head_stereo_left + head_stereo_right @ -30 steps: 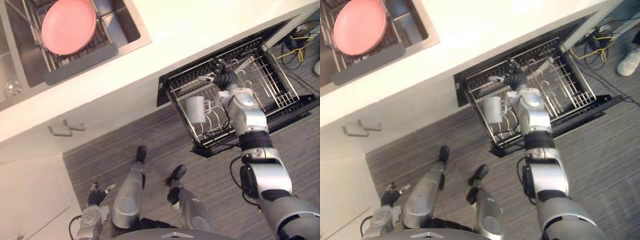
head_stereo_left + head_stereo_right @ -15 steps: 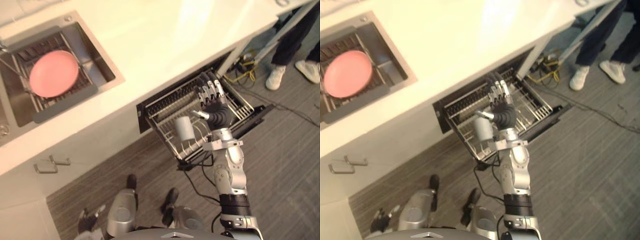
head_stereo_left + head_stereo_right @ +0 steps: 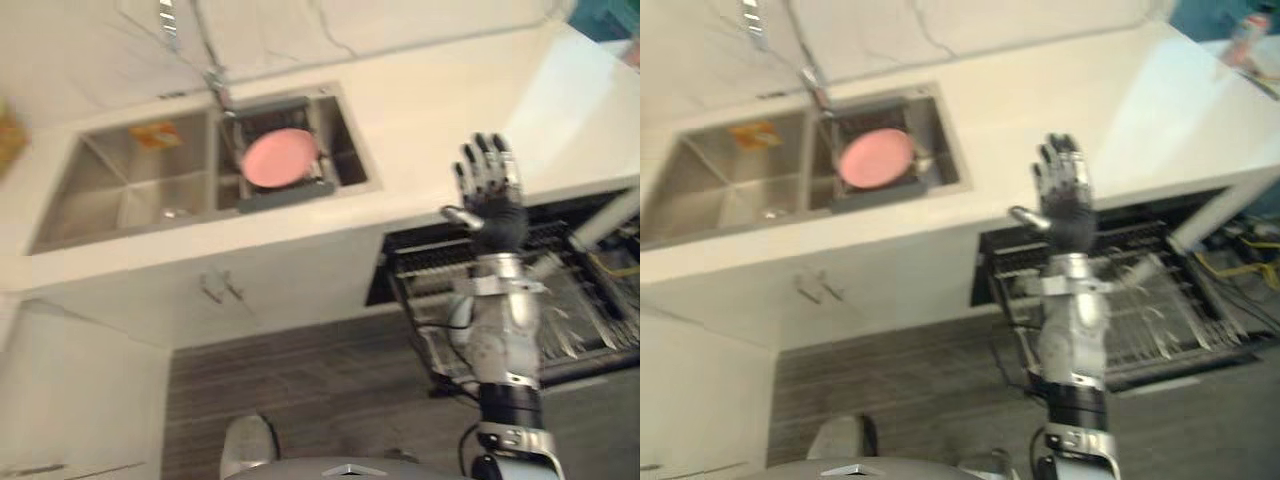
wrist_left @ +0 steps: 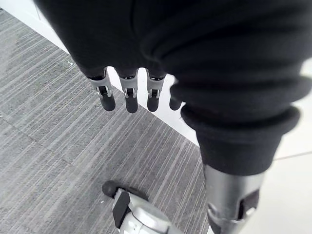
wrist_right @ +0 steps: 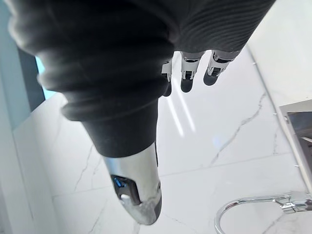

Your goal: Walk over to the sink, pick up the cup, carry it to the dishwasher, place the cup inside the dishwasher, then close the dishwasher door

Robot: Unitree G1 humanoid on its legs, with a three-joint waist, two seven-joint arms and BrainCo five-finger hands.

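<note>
My right hand [image 3: 487, 185] is raised with its fingers spread and straight, open and holding nothing, in front of the white counter's edge [image 3: 420, 210]. Below and behind it the dishwasher [image 3: 990, 265] stands open with its wire rack [image 3: 1160, 320] pulled out over the lowered door [image 3: 590, 365]. I cannot make out the cup among the rack's wires, which my forearm partly covers. In the right wrist view the right hand's fingers [image 5: 187, 78] point at a white marble wall. My left hand [image 4: 130, 100] hangs open over the grey striped floor.
A double steel sink [image 3: 120, 205] is set in the counter to the left. A pink plate [image 3: 278, 157] lies on a rack in its right basin under the tap [image 3: 213, 75]. Cabinet handles [image 3: 215, 290] show below. Cables [image 3: 1240, 260] lie beyond the dishwasher.
The camera has swung up toward the sink and wall. My right hand has lifted, open, from the rack beside the cup to above the counter's edge.
</note>
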